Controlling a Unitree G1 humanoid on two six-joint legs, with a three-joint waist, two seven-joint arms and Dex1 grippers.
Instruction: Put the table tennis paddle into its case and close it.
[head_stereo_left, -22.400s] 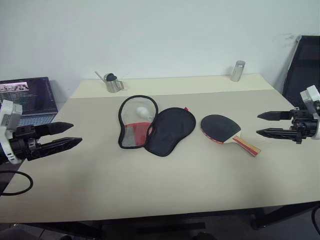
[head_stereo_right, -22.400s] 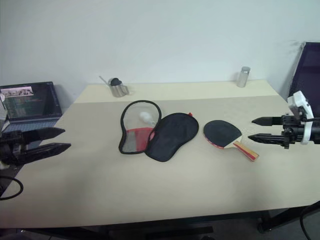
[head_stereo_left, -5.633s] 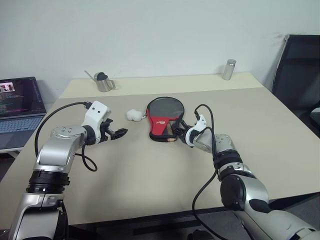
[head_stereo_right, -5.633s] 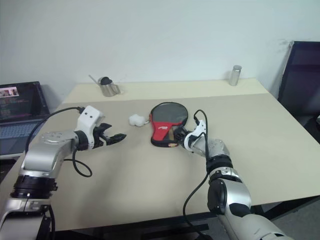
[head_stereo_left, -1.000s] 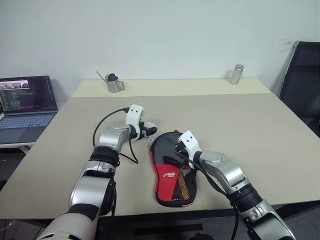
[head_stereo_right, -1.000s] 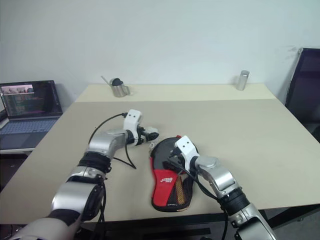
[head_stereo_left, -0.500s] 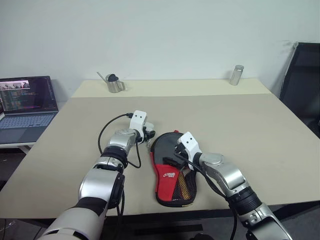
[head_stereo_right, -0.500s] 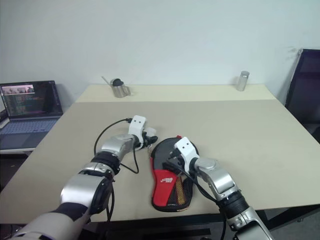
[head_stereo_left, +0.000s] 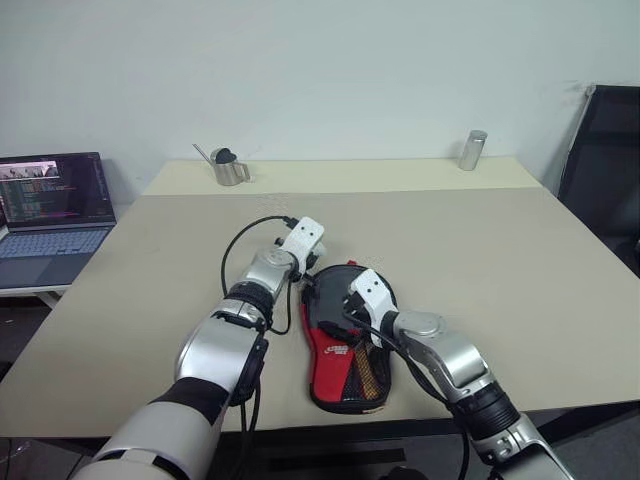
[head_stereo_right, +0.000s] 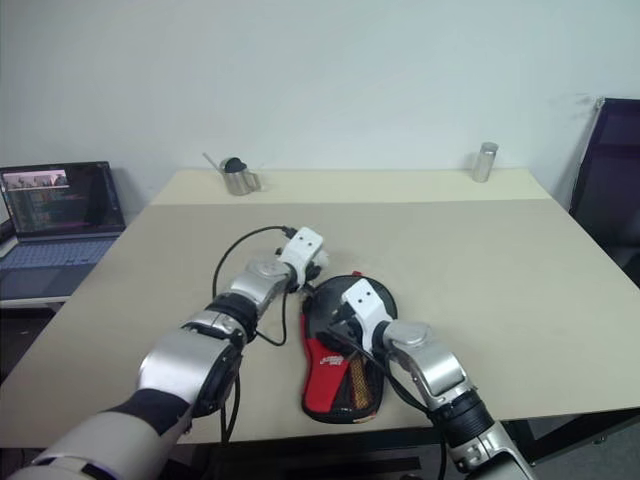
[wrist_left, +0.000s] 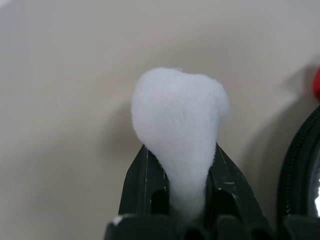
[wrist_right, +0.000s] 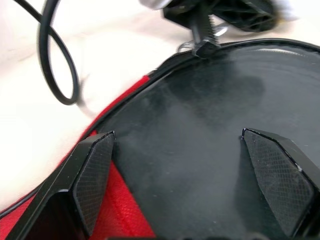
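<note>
Beside the case's (head_stereo_left: 345, 335) round end, left gripper (wrist_left: 182, 192) pinched on a white fluffy ball (wrist_left: 177, 135) — right gripper (wrist_right: 192, 165) spread wide over the case, paddle presumably inside; closing step likely in hand — zip to pull by that ball.

I found no text that could be read with certainty. The case (head_stereo_left: 345, 345) carried a small white logo (head_stereo_left: 343, 351) on its red lower panel, but I could not make out its letters. The laptop (head_stereo_left: 52, 215) at the left showed lines of coloured text on a dark screen; these were too small for me to read. I saw no other labels, numbers or signs.
</note>
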